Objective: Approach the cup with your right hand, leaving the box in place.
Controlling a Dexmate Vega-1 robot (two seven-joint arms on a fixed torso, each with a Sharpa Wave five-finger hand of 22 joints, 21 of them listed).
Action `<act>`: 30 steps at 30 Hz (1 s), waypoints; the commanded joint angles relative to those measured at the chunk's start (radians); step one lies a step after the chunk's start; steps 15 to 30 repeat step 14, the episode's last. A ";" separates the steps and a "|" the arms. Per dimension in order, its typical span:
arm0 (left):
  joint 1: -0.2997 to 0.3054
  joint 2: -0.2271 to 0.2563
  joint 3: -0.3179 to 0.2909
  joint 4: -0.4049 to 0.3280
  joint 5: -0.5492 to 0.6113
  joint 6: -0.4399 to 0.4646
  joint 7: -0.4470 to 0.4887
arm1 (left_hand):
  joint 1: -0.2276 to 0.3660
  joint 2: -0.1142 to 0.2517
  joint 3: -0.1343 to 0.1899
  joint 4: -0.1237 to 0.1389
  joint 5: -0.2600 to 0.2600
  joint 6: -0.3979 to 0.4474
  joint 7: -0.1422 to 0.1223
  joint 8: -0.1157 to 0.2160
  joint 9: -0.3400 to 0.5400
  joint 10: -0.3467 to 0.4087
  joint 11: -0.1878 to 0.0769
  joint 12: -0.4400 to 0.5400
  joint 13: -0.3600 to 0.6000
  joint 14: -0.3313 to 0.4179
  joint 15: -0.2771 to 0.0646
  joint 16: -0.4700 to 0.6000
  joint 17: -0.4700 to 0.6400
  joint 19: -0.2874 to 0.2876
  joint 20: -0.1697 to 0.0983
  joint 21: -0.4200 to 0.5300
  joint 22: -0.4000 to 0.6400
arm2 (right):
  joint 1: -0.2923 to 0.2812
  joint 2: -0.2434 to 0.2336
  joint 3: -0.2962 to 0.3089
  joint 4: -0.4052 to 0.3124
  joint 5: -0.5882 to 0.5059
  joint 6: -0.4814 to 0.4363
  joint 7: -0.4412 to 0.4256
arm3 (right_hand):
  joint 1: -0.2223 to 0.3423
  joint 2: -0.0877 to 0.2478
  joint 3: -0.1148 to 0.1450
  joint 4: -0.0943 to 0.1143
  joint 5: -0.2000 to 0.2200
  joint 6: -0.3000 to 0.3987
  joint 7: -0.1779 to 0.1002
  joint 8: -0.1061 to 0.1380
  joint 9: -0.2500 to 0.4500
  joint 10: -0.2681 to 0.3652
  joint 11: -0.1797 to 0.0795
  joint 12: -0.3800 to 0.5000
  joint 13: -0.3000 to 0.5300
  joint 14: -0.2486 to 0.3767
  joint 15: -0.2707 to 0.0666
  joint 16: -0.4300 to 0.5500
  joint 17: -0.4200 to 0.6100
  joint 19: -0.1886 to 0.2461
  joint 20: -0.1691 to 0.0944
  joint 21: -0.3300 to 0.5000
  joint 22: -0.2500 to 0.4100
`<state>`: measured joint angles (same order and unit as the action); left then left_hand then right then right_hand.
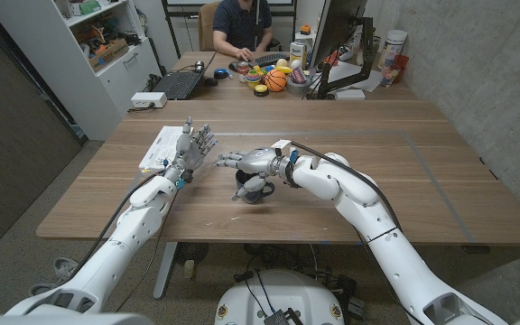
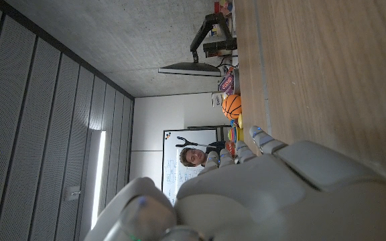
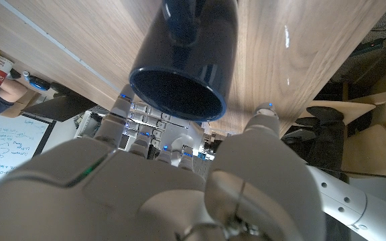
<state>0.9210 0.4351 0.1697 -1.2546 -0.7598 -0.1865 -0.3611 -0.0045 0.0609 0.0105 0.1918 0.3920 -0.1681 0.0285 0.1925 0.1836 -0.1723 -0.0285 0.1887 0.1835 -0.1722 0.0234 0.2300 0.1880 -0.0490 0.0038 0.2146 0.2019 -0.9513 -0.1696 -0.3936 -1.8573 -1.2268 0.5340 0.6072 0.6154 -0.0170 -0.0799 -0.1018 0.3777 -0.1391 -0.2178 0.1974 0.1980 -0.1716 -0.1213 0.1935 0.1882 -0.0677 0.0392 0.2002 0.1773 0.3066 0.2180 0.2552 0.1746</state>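
- Right robot hand [image 1: 253, 162]: over the table's middle, directly above the cup, back of hand up, fingers [image 1: 230, 160] stretched out level toward the robot's left. Nothing in its grip; fingers apart.
- Right wrist view: right robot hand [image 3: 179, 181] sits close to the cup's open mouth, fingertips either side of the rim line. Contact with the rim can't be confirmed from here.
- Right arm [image 1: 359, 203]: comes in from the lower right corner, elbow bent, forearm running across the table toward the left, black cable along the wrist.
- Cup [image 1: 254, 188]: dark blue, upright on the table [image 1: 404, 181], partly hidden under the right palm in the head view. Wrist view shows its dark inside [image 3: 179, 90] and glossy blue wall.
- Left robot hand [image 1: 196, 146]: raised above the table just left of the right hand's fingertips, palm upright, fingers spread and pointing forward. Holds nothing. Left wrist view shows its palm side, thumb and fingers.
- Left arm [image 1: 138, 217]: in from the lower left corner, forearm angled up toward the table centre.
- Box [image 1: 162, 148]: white, flat, lying on the table beside and behind the left robot hand, partly covered by it. Well apart from the cup.
- Far desk: laptop [image 1: 177, 83], basketball [image 1: 276, 79], person seated behind [image 1: 242, 25].
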 commanded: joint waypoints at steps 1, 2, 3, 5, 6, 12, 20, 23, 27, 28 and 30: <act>-0.021 -0.009 -0.001 0.030 0.007 0.002 -0.015 | -0.005 0.109 -0.006 0.000 -0.002 -0.084 0.004 0.001 0.002 -0.058 0.004 -0.001 0.004 -0.048 0.003 0.009 0.004 0.000 0.003 0.005 0.004 | 0.012 0.002 0.000 0.012 0.018 0.002 0.005 | 0.004 0.010 -0.008 -0.002 0.004 0.011 -0.004 0.009 0.002 -0.007 -0.001 0.005 0.005 0.004 0.000 0.007 0.001 0.007 0.000 -0.004 0.002; -0.021 -0.009 -0.001 0.029 0.008 0.003 -0.014 | -0.005 0.109 -0.006 0.000 -0.002 -0.084 0.003 0.001 0.002 -0.059 0.002 -0.001 0.004 -0.048 0.003 0.009 0.004 0.000 0.002 0.005 0.004 | 0.011 0.001 0.001 0.011 0.018 0.003 0.004 | 0.004 0.011 -0.009 -0.001 0.004 0.011 -0.004 0.009 0.002 -0.007 -0.001 0.005 0.005 0.004 0.000 0.008 0.001 0.008 0.000 -0.006 0.002; -0.021 -0.011 -0.001 0.029 0.008 0.004 -0.014 | -0.005 0.109 -0.006 0.000 -0.002 -0.085 0.004 0.000 0.002 -0.059 0.003 -0.001 0.004 -0.049 0.003 0.009 0.004 0.000 0.003 0.005 0.004 | 0.010 0.000 0.001 0.009 0.018 0.004 0.004 | 0.004 0.011 -0.009 -0.001 0.004 0.012 -0.004 0.009 0.002 -0.006 -0.001 0.005 0.005 0.004 0.000 0.008 0.001 0.008 0.000 -0.006 0.002; -0.019 -0.010 0.000 0.026 0.010 0.004 -0.012 | -0.005 0.109 -0.007 0.000 -0.002 -0.085 0.004 0.000 0.002 -0.059 0.004 -0.001 0.004 -0.049 0.003 0.009 0.004 -0.001 0.002 0.005 0.004 | 0.007 0.000 0.005 0.007 0.025 0.004 0.009 | 0.005 0.011 -0.011 -0.001 0.004 0.013 -0.004 0.009 0.002 -0.005 -0.001 0.005 0.005 0.005 -0.001 0.007 0.001 0.009 0.000 -0.008 0.002; -0.018 -0.010 0.000 0.024 0.011 0.004 -0.011 | -0.005 0.109 -0.007 0.000 -0.002 -0.085 0.003 0.000 0.002 -0.059 0.002 -0.001 0.004 -0.049 0.003 0.009 0.004 0.000 0.002 0.005 0.004 | 0.006 -0.003 0.005 0.005 0.025 0.006 0.009 | 0.005 0.011 -0.012 0.000 0.004 0.014 -0.004 0.009 0.002 -0.003 0.001 0.006 0.005 0.006 0.001 0.008 0.002 0.010 0.000 -0.009 0.002; -0.010 -0.010 -0.002 0.011 0.016 0.004 -0.004 | -0.005 0.109 -0.008 0.000 -0.002 -0.085 0.004 0.000 0.002 -0.058 0.002 -0.001 0.004 -0.049 0.003 0.009 0.004 -0.001 0.002 0.005 0.004 | -0.003 -0.005 0.012 -0.001 0.034 0.008 0.011 | 0.006 0.012 -0.016 0.001 0.003 0.016 -0.004 0.009 0.002 0.001 0.000 0.006 0.005 0.006 0.000 0.007 0.002 0.012 0.000 -0.014 0.002; -0.009 -0.011 -0.002 0.009 0.016 0.004 -0.003 | -0.005 0.109 -0.009 0.000 -0.002 -0.085 0.004 0.000 0.002 -0.058 0.002 -0.001 0.004 -0.049 0.003 0.009 0.004 0.000 0.002 0.005 0.004 | -0.005 -0.005 0.013 -0.003 0.033 0.009 0.009 | 0.006 0.013 -0.017 0.002 0.003 0.017 -0.004 0.009 0.002 0.001 0.000 0.006 0.005 0.007 0.000 0.007 0.002 0.013 0.000 -0.016 0.002; -0.009 -0.011 -0.002 0.009 0.016 0.004 -0.003 | -0.005 0.109 -0.009 0.000 -0.002 -0.085 0.004 0.000 0.002 -0.058 0.002 -0.001 0.004 -0.049 0.003 0.009 0.004 0.000 0.002 0.005 0.004 | -0.005 -0.005 0.013 -0.003 0.033 0.009 0.009 | 0.006 0.013 -0.017 0.002 0.003 0.017 -0.004 0.009 0.002 0.001 0.000 0.006 0.005 0.007 0.000 0.007 0.002 0.013 0.000 -0.016 0.002; -0.009 -0.011 -0.002 0.009 0.016 0.004 -0.003 | -0.005 0.109 -0.009 0.000 -0.002 -0.085 0.004 0.000 0.002 -0.058 0.002 -0.001 0.004 -0.049 0.003 0.009 0.004 0.000 0.002 0.005 0.004 | -0.005 -0.005 0.013 -0.003 0.033 0.009 0.009 | 0.006 0.013 -0.017 0.002 0.003 0.017 -0.004 0.009 0.002 0.001 0.000 0.006 0.005 0.007 0.000 0.007 0.002 0.013 0.000 -0.016 0.002; -0.009 -0.011 -0.002 0.009 0.016 0.004 -0.003 | -0.005 0.109 -0.009 0.000 -0.002 -0.085 0.004 0.000 0.002 -0.058 0.002 -0.001 0.004 -0.049 0.003 0.009 0.004 0.000 0.002 0.005 0.004 | -0.005 -0.005 0.013 -0.003 0.033 0.009 0.009 | 0.006 0.013 -0.017 0.002 0.003 0.017 -0.004 0.009 0.002 0.001 0.000 0.006 0.005 0.007 0.000 0.007 0.002 0.013 0.000 -0.016 0.002; -0.009 -0.011 -0.002 0.009 0.016 0.004 -0.003 | -0.005 0.109 -0.009 0.000 -0.002 -0.085 0.004 0.000 0.002 -0.058 0.002 -0.001 0.004 -0.049 0.003 0.009 0.004 0.000 0.002 0.005 0.004 | -0.005 -0.005 0.013 -0.003 0.033 0.009 0.009 | 0.006 0.013 -0.017 0.002 0.003 0.017 -0.004 0.009 0.002 0.001 0.000 0.006 0.005 0.007 0.000 0.007 0.002 0.013 0.000 -0.016 0.002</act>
